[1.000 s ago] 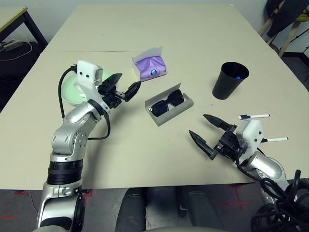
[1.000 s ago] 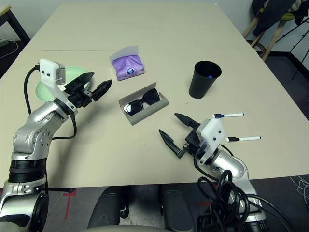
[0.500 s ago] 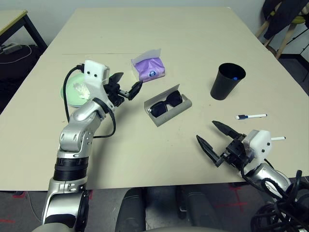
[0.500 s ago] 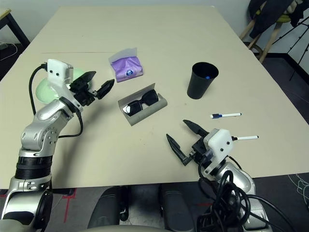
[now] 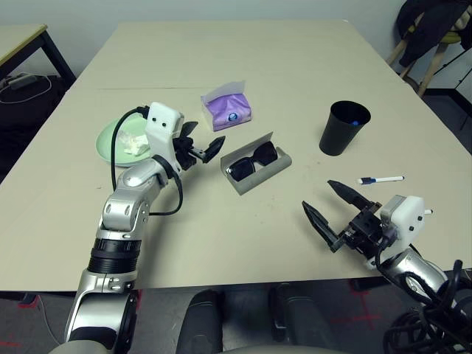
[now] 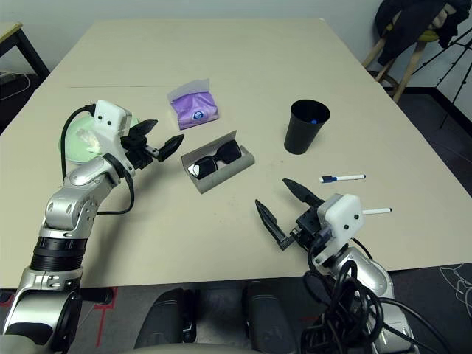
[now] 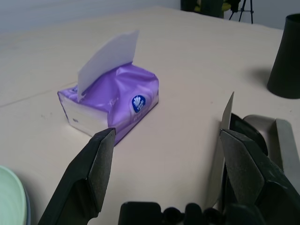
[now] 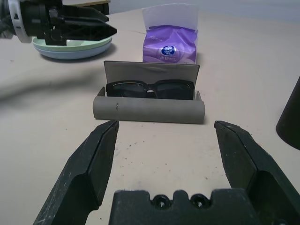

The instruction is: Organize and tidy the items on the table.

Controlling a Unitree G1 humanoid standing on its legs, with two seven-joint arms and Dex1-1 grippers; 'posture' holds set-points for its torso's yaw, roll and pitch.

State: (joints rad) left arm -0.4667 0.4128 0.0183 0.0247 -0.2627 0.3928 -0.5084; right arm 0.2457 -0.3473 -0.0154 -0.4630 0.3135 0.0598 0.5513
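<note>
Both claws gape wide, holding nothing. Left claw hangs beside the open glasses case; I reckon a clumsy close could bump the sunglasses out.

My head pair looks down over the table from above. Each wrist camera sits low, sighting along its own tool; both share the glasses case and the purple tissue pack just ahead.
</note>
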